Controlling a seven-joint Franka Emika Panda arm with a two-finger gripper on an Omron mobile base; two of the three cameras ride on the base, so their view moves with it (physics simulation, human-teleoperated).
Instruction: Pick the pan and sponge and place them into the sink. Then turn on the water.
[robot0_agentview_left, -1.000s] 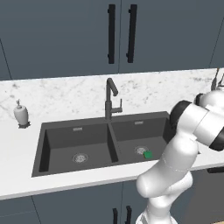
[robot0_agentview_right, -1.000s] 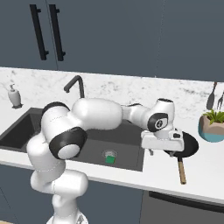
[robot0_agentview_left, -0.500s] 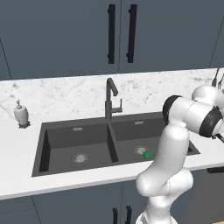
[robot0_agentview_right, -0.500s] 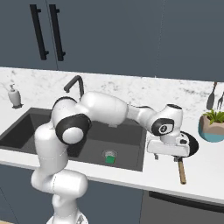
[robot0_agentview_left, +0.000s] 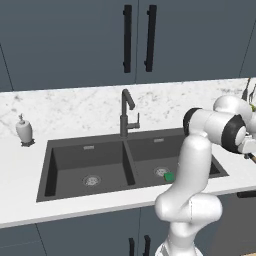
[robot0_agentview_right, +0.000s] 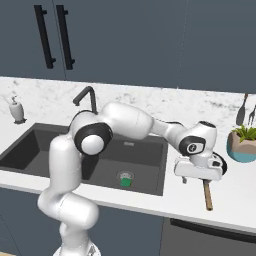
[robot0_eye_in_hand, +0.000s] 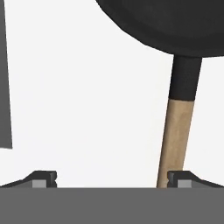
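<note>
The black pan lies on the white counter right of the sink. Its handle is dark at the pan end and wooden further out, pointing to the counter's front. My hand covers most of the pan in the right base view. My gripper hangs open low over the counter beside the handle, whose wooden part runs past the right fingertip. Nothing is held. The green sponge lies in the right basin by the drain, also seen as sponge. The dark gooseneck faucet stands behind the sink.
A white soap dispenser stands on the counter left of the sink. A potted plant and hanging utensils are just right of the pan. The sink's dark edge shows at the left of the hand view. Dark cabinets hang above.
The hand has come down and slightly right toward the counter over the pan's handle. The jaws stayed open. Pan and sponge have not moved.
</note>
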